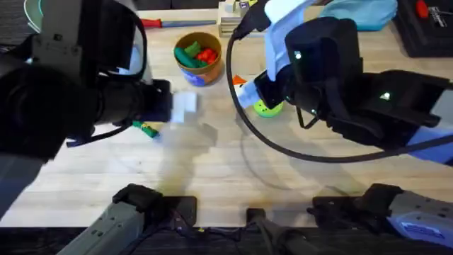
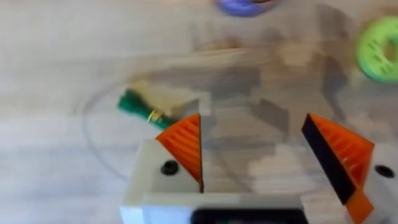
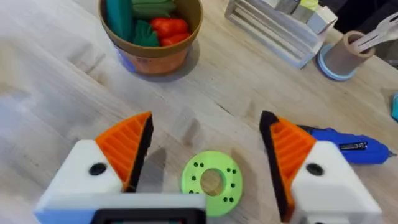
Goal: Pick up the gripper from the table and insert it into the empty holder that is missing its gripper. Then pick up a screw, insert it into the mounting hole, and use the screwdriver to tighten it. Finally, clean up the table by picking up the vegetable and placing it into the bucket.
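Beside left end effector, wide open, vegetable blurred; right end effector wide over green disc.

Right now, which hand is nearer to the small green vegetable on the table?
Left. The open left hand is just beside the vegetable, apart. The open right hand is farther off, over the green disc.

I seem to be in a robotics lab: pale wooden tabletop, red-handled screwdriver, tan toy-filled bucket.
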